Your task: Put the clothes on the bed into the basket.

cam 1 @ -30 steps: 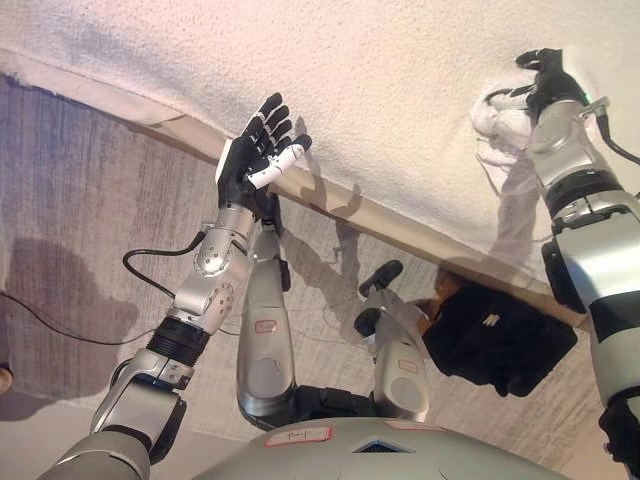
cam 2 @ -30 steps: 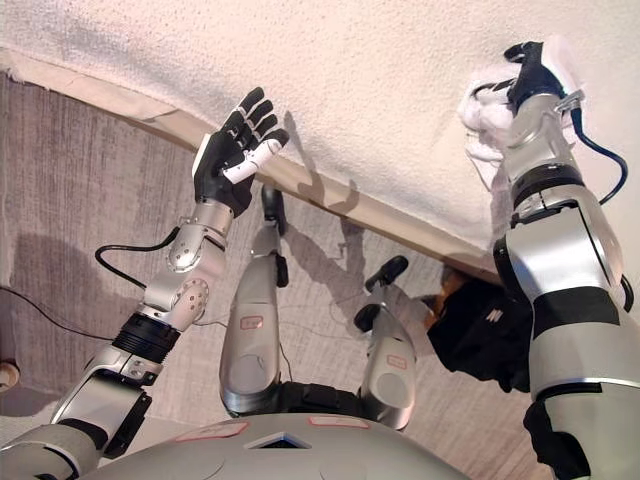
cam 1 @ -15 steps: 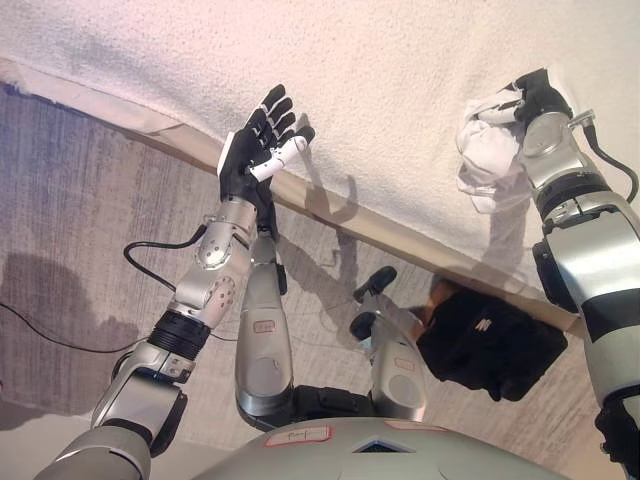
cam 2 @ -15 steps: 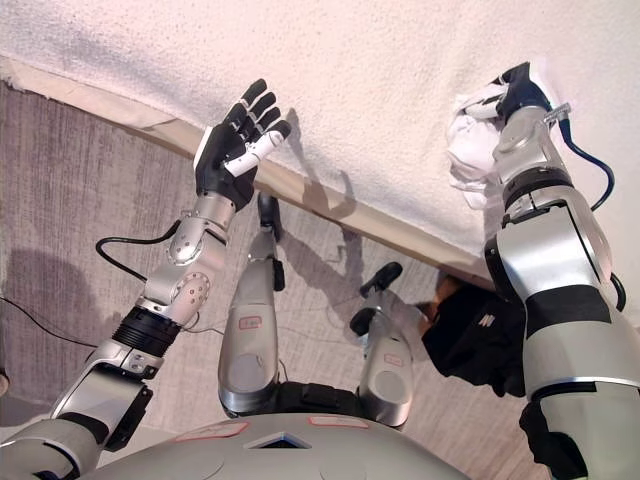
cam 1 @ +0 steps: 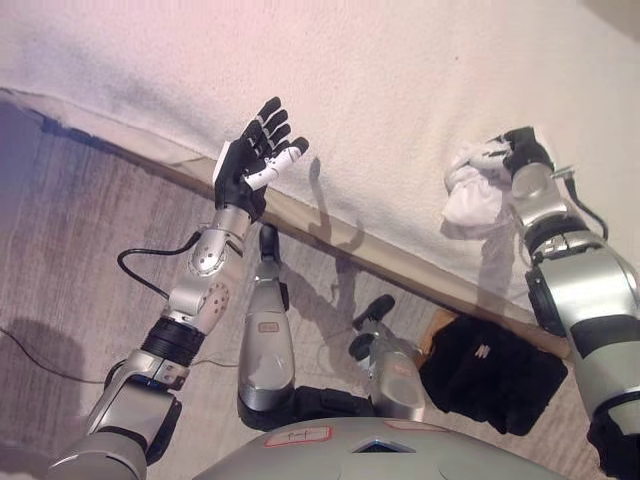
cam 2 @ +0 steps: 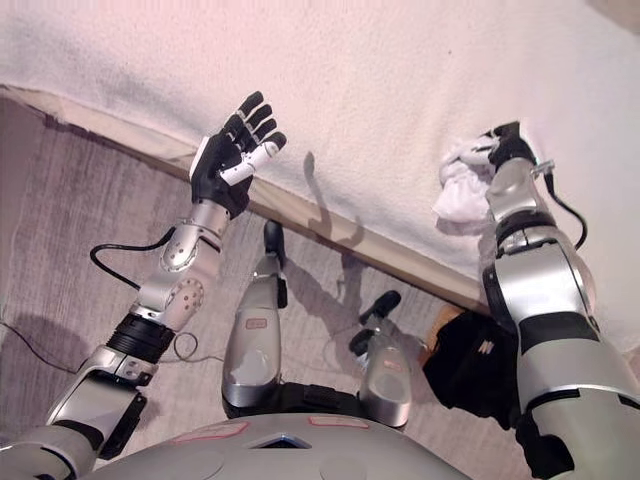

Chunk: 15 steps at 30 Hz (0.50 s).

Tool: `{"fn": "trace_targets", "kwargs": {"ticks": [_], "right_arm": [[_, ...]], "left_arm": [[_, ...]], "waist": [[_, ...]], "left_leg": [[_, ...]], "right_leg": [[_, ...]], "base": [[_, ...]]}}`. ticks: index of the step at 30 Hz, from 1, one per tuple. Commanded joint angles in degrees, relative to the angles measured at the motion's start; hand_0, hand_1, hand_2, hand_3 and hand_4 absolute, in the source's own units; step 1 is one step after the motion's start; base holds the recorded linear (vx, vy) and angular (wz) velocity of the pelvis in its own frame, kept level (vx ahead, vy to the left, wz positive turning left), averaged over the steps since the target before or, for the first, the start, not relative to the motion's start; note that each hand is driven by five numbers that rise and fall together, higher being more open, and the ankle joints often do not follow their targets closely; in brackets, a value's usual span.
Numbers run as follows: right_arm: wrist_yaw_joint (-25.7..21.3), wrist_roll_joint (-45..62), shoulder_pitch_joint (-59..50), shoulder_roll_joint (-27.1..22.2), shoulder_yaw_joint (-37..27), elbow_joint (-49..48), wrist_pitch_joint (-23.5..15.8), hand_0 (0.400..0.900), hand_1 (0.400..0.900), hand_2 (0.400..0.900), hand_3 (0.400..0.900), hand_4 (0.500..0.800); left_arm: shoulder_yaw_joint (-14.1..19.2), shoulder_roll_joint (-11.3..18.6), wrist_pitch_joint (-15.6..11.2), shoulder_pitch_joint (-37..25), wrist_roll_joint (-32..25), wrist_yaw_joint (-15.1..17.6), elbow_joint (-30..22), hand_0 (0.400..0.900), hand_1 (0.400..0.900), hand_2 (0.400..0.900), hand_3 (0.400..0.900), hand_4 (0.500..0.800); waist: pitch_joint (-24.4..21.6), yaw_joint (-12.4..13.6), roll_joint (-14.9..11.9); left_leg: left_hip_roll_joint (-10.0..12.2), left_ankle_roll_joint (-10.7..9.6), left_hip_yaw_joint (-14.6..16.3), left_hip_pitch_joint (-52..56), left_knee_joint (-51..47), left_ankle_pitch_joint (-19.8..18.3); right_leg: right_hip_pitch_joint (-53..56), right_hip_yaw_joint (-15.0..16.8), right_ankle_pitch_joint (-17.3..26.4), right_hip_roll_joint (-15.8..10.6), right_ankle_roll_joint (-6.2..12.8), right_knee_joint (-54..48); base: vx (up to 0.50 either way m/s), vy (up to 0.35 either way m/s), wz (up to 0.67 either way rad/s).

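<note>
A white piece of clothing [cam 1: 470, 196] hangs bunched from my right hand [cam 1: 522, 152], whose fingers are curled round its top, just above the white bed [cam 1: 400, 90]. In the right eye view the same garment [cam 2: 462, 192] droops to the left of the right hand [cam 2: 505, 147]. My left hand [cam 1: 255, 152] is raised over the bed's near edge, fingers straight and spread, holding nothing. A basket holding black clothing [cam 1: 495, 370] sits on the floor at the lower right, with a bit of its brown rim [cam 1: 435, 332] showing.
The bed's tan wooden edge [cam 1: 400, 268] runs diagonally from upper left to lower right. A grey carpeted floor [cam 1: 70, 230] fills the left side.
My right hand has lifted the white garment off the bed and drawn it down and left towards me. The view has shifted a little. The left hand stays raised and open.
</note>
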Motion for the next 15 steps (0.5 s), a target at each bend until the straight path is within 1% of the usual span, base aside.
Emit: {"fn": "trace_targets", "kwargs": {"ticks": [1, 2, 3, 4, 5, 6, 7, 8, 10, 11, 12, 15], "right_arm": [[-2.12, 0.97, 8.90, -3.22, 0.68, -4.36, 0.27, 0.400, 0.400, 0.400, 0.400, 0.500], [-2.29, 0.75, 11.06, -2.54, -0.13, -5.79, 0.03, 0.400, 0.400, 0.400, 0.400, 0.500], [-1.57, 0.61, 12.59, -3.30, -0.90, -7.60, 0.46, 0.400, 0.400, 0.400, 0.400, 0.500], [-1.45, -0.03, 14.22, -3.04, -1.17, -9.11, 0.66, 0.400, 0.400, 0.400, 0.400, 0.500], [-1.37, -0.08, 15.66, -3.06, -2.22, -8.91, 1.07, 0.400, 0.400, 0.400, 0.400, 0.500], [-1.38, -0.10, 15.79, -3.05, -2.27, -9.01, 1.12, 0.400, 0.400, 0.400, 0.400, 0.500], [-0.95, -0.76, 17.79, -2.56, -3.01, -9.03, 1.77, 0.400, 0.400, 0.400, 0.400, 0.500], [-0.95, -0.79, 17.93, -2.54, -3.05, -9.14, 1.83, 0.400, 0.400, 0.400, 0.400, 0.500], [0.05, -0.93, 23.10, -2.94, -5.27, -8.28, 2.12, 0.400, 0.400, 0.400, 0.400, 0.500], [0.07, -0.95, 23.26, -2.95, -5.34, -8.38, 2.15, 0.400, 0.400, 0.400, 0.400, 0.500], [0.79, -1.17, 26.15, -3.18, -6.66, -7.76, 2.37, 0.400, 0.400, 0.400, 0.400, 0.500], [2.09, -0.96, 30.58, -3.29, -8.63, -6.38, 2.44, 0.400, 0.400, 0.400, 0.400, 0.500]], "left_arm": [[3.26, -1.01, -2.48, 3.06, 1.58, -1.82, -3.08, 0.900, 0.900, 0.900, 0.900, 0.800], [4.04, -1.00, -2.22, 3.42, 1.91, -1.96, -3.28, 0.900, 0.900, 0.900, 0.900, 0.800], [5.35, -0.83, -1.87, 4.38, 2.01, -1.76, -3.13, 0.900, 0.900, 0.900, 0.900, 0.800], [6.19, -0.89, -1.57, 4.88, 2.23, -1.81, -3.21, 0.900, 0.900, 0.900, 0.900, 0.800], [6.98, -0.98, -1.48, 5.18, 2.19, -1.60, -3.23, 0.900, 0.900, 0.900, 0.900, 0.800], [6.94, -0.96, -1.47, 5.25, 2.20, -1.59, -3.26, 0.900, 0.900, 0.900, 0.900, 0.800], [8.23, -1.16, -1.10, 5.99, 2.14, -1.64, -3.27, 0.900, 0.900, 0.900, 0.900, 0.800], [8.22, -1.14, -1.08, 6.08, 2.14, -1.64, -3.32, 0.900, 0.900, 0.900, 0.900, 0.800], [9.41, -1.49, -0.73, 6.49, 2.29, -2.10, -2.44, 0.900, 0.900, 0.900, 0.900, 0.800], [9.35, -1.49, -0.73, 6.55, 2.29, -2.11, -2.45, 0.900, 0.900, 0.900, 0.900, 0.800], [9.62, -1.82, -0.19, 6.93, 2.59, -2.71, -2.12, 0.900, 0.900, 0.900, 0.900, 0.800], [9.64, -2.31, 0.39, 7.24, 2.98, -3.61, -1.67, 0.900, 0.900, 0.900, 0.900, 0.800]], "waist": [[-8.67, -2.48, -0.85], [-9.25, -3.04, -0.89], [-9.79, -3.67, -1.13], [-10.28, -4.20, -1.28], [-10.80, -4.64, -1.42], [-10.76, -4.41, -1.49], [-11.59, -4.98, -1.53], [-11.59, -4.82, -1.59], [-12.82, -6.22, -1.58], [-12.80, -6.14, -1.58], [-13.82, -7.21, -1.51], [-15.34, -8.53, -1.41]], "left_leg": [[2.35, -3.30, -0.03, 3.34, 0.85, -3.26], [2.60, -3.38, 1.12, 4.56, 0.42, -3.26], [2.87, -3.48, 2.18, 5.58, 0.13, -3.21], [3.35, -3.56, 3.38, 6.68, -0.15, -3.25], [3.90, -3.68, 4.77, 7.86, -0.40, -3.43], [3.92, -3.70, 5.03, 8.12, -0.52, -3.43], [4.53, -3.76, 6.50, 9.42, -0.19, -3.88], [4.55, -3.76, 6.68, 9.58, -0.21, -3.92], [5.23, -3.93, 7.74, 11.43, 0.40, -4.32], [5.23, -3.95, 7.77, 11.54, 0.36, -4.32], [5.53, -4.07, 8.28, 12.88, -0.16, -4.26], [5.87, -4.32, 9.58, 14.86, -1.78, -3.83]], "right_leg": [[5.82, 0.45, 0.71, 0.49, 5.20, 0.17], [5.98, 0.84, 1.17, 0.46, 5.41, -0.25], [5.92, 1.57, 1.43, 0.40, 5.46, -0.55], [5.78, 2.12, 1.47, 0.32, 5.49, -0.55], [5.70, 2.55, 1.54, 0.29, 5.58, -0.55], [5.72, 2.78, 1.56, 0.26, 5.58, -0.55], [5.93, 3.45, 1.72, 0.15, 5.68, -0.55], [5.94, 3.61, 1.74, 0.12, 5.69, -0.55], [7.22, 4.20, 1.59, 0.09, 5.45, -0.55], [7.31, 4.22, 1.58, 0.09, 5.45, -0.55], [8.33, 4.27, 1.35, 0.19, 5.47, -0.55], [9.07, 4.60, 1.04, 0.29, 5.63, -0.55]], "base": [[-0.03, 0.027, -0.50], [-0.03, 0.041, -0.57], [-0.04, 0.046, -0.62], [-0.03, 0.031, -0.66], [-0.02, 0.014, -0.50], [-0.02, 0.008, -0.58], [0.00, 0.007, -0.36], [0.00, 0.005, -0.46], [0.04, -0.005, -0.24], [0.08, -0.009, -0.15], [0.05, -0.009, -0.10], [0.05, -0.009, -0.12]]}}
